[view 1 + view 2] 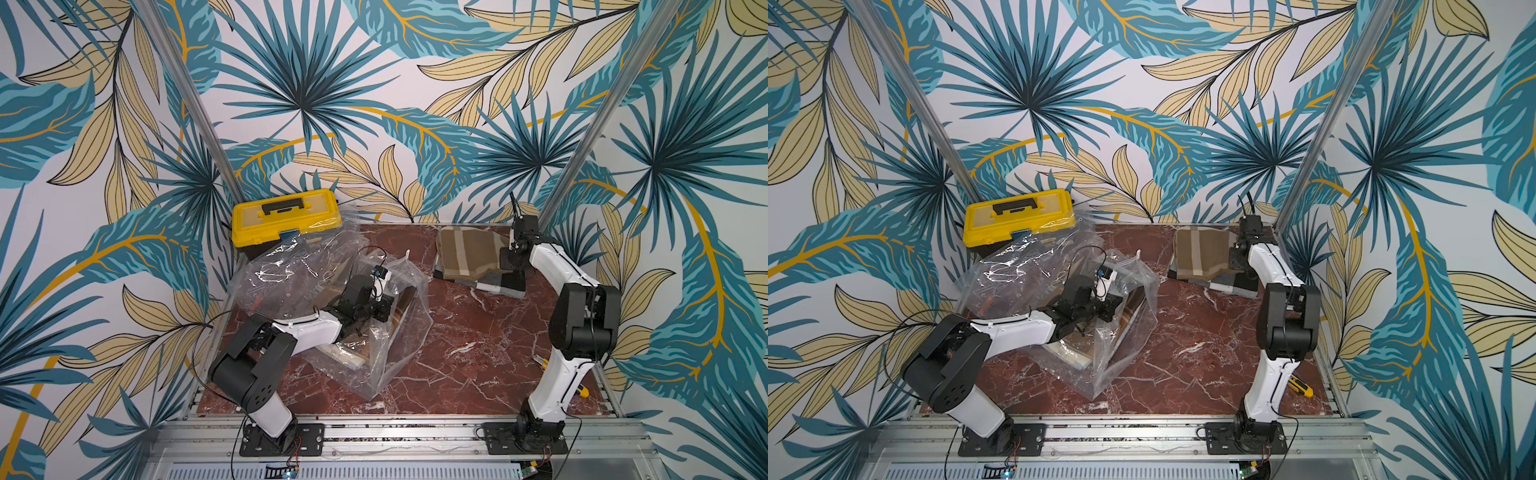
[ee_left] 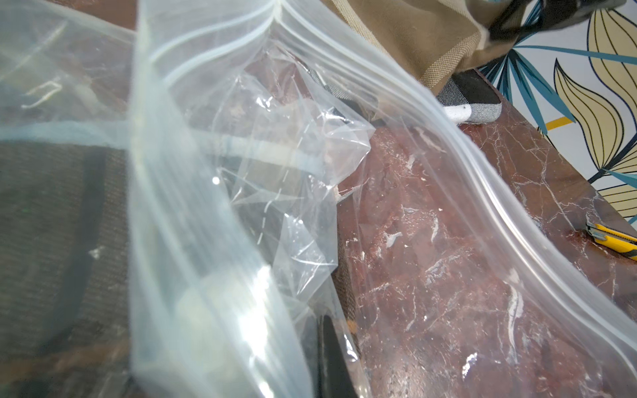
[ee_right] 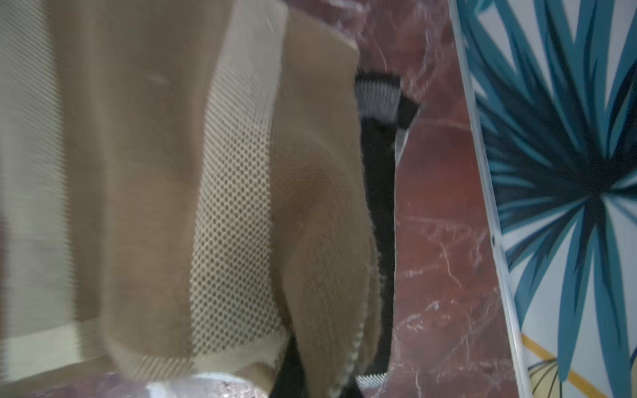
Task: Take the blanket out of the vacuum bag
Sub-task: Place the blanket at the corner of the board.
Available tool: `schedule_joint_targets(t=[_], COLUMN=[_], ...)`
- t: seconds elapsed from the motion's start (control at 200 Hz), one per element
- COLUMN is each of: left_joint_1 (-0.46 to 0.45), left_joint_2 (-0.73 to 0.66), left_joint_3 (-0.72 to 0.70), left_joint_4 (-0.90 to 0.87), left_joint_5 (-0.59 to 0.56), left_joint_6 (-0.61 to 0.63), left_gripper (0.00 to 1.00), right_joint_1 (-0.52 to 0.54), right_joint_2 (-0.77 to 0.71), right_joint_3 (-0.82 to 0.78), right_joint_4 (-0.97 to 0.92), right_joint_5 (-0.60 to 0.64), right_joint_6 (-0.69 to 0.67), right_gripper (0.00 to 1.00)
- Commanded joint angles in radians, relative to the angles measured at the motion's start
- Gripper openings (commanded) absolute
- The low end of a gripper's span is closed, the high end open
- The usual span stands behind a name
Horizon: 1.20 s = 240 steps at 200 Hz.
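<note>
Two arms reach over the red marble counter (image 1: 457,353); we read places as on a clock face, with twelve at the far wall. Toward nine o'clock lies the vacuum bag (image 1: 291,270), crinkled and clear. Its far end rests against the yellow toolbox (image 1: 286,220) at eleven, and its zip-seal mouth is turned toward three. The left gripper (image 1: 384,309) sits in that mouth with plastic standing up around it in both top views (image 1: 1113,309). Its jaws are pressed together, though we cannot tell whether any plastic is caught between them. Through the bag (image 2: 193,206) in the left wrist view we see dark woven fabric. From above, some brown and cream striped fabric (image 1: 353,353) shows inside near the mouth. The blanket (image 1: 465,249), brown with pale bands, is outside the bag at about one o'clock, well apart from it, folded on the counter. A grey, black and white checked cloth (image 1: 498,286) shows beneath its near edge. The right gripper (image 1: 505,259) is at the blanket's three o'clock edge, jaws pressed together and pinching the cloth. In the right wrist view the blanket (image 3: 138,172) fills most of the picture, blurred. A yellow knife (image 1: 1300,386) lies near four o'clock, beside the right arm.
</note>
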Motion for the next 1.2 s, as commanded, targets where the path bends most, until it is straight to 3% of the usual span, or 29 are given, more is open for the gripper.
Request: schedule_joint_targets(t=[0.0, 0.18, 0.205, 0.245, 0.331, 0.396, 0.456, 0.586, 0.656, 0.741, 0.901, 1.197], left_joint_1=[-0.005, -0.005, -0.005, -0.006, -0.006, -0.007, -0.007, -0.008, -0.009, -0.009, -0.006, 0.0], left_joint_2=[0.013, 0.016, 0.018, 0.019, 0.019, 0.022, 0.028, 0.044, 0.054, 0.059, 0.042, 0.027], left_joint_3=[0.032, 0.027, 0.026, 0.022, 0.012, 0.009, 0.01, 0.011, 0.015, 0.027, 0.051, 0.04], left_joint_4=[-0.037, -0.038, -0.035, -0.028, -0.013, -0.01, -0.008, 0.013, 0.023, 0.016, -0.046, -0.077], left_joint_5=[0.027, 0.034, 0.037, 0.041, 0.046, 0.047, 0.048, 0.053, 0.057, 0.051, 0.005, 0.0], left_joint_6=[0.021, 0.023, 0.02, 0.015, 0.007, 0.005, 0.004, -0.006, -0.011, -0.014, -0.016, -0.002], left_gripper=[0.0, 0.0, 0.0, 0.0, 0.0, 0.0, 0.0, 0.0, 0.0, 0.0, 0.0, 0.0], right_joint_1=[-0.019, -0.041, -0.041, -0.04, -0.041, -0.031, -0.007, 0.049, 0.092, 0.175, 0.285, 0.312], right_joint_2=[-0.034, -0.057, -0.058, -0.066, -0.114, -0.172, -0.229, -0.276, -0.259, -0.207, -0.072, 0.02], right_joint_3=[-0.091, -0.162, -0.163, -0.165, -0.176, -0.181, -0.183, -0.141, -0.127, -0.113, -0.082, -0.095], right_joint_4=[-0.057, -0.075, -0.082, -0.089, -0.091, -0.08, -0.061, -0.069, -0.066, -0.061, -0.061, 0.02], right_joint_5=[0.143, 0.228, 0.245, 0.265, 0.269, 0.253, 0.236, 0.109, -0.016, -0.081, -0.068, -0.076], right_joint_6=[0.104, 0.158, 0.161, 0.169, 0.182, 0.179, 0.156, 0.137, 0.125, 0.097, 0.108, 0.136], right_gripper=[0.0, 0.0, 0.04, 0.15, 0.56, 0.76, 0.86, 0.88, 0.88, 0.88, 0.87, 0.87])
